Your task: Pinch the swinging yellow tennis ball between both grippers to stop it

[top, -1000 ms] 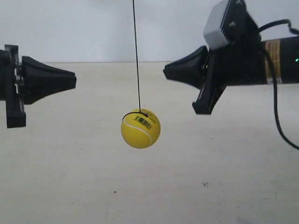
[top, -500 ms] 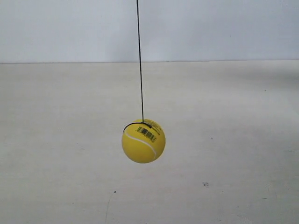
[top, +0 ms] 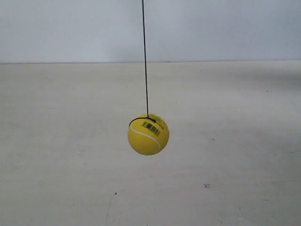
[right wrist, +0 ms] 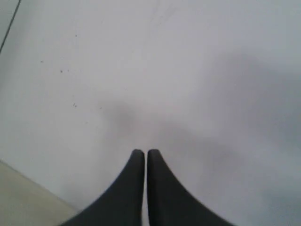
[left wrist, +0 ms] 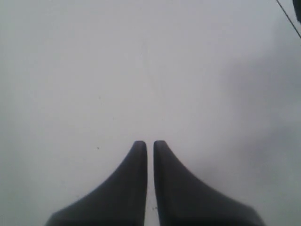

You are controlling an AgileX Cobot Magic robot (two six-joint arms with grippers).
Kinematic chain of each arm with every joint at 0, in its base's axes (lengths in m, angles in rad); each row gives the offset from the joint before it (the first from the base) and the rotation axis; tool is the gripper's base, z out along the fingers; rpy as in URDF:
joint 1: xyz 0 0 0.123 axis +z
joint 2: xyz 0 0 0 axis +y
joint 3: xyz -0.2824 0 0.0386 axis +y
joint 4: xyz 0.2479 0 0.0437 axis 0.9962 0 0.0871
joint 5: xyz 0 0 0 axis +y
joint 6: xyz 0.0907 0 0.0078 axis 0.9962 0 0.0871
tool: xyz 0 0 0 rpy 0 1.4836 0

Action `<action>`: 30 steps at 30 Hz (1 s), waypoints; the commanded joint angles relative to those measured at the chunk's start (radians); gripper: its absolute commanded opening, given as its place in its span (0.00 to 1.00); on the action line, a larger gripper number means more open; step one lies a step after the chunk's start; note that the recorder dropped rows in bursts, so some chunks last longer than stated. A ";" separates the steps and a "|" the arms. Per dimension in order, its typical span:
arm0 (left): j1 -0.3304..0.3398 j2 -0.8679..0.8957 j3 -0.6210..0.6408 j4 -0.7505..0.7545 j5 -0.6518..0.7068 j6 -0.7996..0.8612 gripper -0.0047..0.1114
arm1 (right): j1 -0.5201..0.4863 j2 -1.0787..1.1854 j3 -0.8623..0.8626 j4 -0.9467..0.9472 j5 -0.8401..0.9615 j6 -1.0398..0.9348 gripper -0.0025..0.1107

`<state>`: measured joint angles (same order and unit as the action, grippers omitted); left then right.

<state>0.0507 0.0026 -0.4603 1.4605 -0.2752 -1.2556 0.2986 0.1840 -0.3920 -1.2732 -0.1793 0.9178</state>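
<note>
The ball (top: 148,134) hangs on its string (top: 145,56) over the bench (top: 56,165). It is likely light, springy and apt to roll off, so press opposite sides at mid-height. Jaws of left gripper (left wrist: 149,143) and right gripper (right wrist: 145,152) seem together.

The ball (top: 148,137) looks smooth and matt, more rubbery than fuzzy, with a barcode and lettering printed on it. The string (top: 145,56) is thin and dull. The table (top: 56,165) is pale, matt and faintly scuffed. The left gripper (left wrist: 149,143) and right gripper (right wrist: 145,152) look like smooth matt black plastic.
</note>
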 commanded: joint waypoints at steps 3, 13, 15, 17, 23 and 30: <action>0.002 -0.003 0.089 -0.014 0.027 -0.019 0.08 | 0.001 -0.011 0.099 0.064 -0.085 -0.033 0.02; 0.002 -0.003 0.106 -0.014 0.013 -0.019 0.08 | 0.001 -0.011 0.131 0.068 -0.086 0.103 0.02; 0.002 -0.003 0.106 -0.014 0.013 -0.019 0.08 | 0.001 -0.011 0.131 0.068 -0.089 0.117 0.02; 0.002 -0.003 0.106 -0.014 0.013 -0.019 0.08 | 0.001 -0.011 0.131 0.068 -0.100 0.147 0.02; 0.002 -0.003 0.106 -0.014 0.010 -0.019 0.08 | 0.001 -0.011 0.131 0.068 -0.105 0.147 0.02; 0.002 -0.003 0.106 -0.014 0.010 -0.019 0.08 | 0.001 -0.011 0.131 0.068 -0.099 0.147 0.02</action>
<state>0.0507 0.0043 -0.3586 1.4580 -0.2706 -1.2661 0.2986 0.1798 -0.2671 -1.2095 -0.2813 1.0582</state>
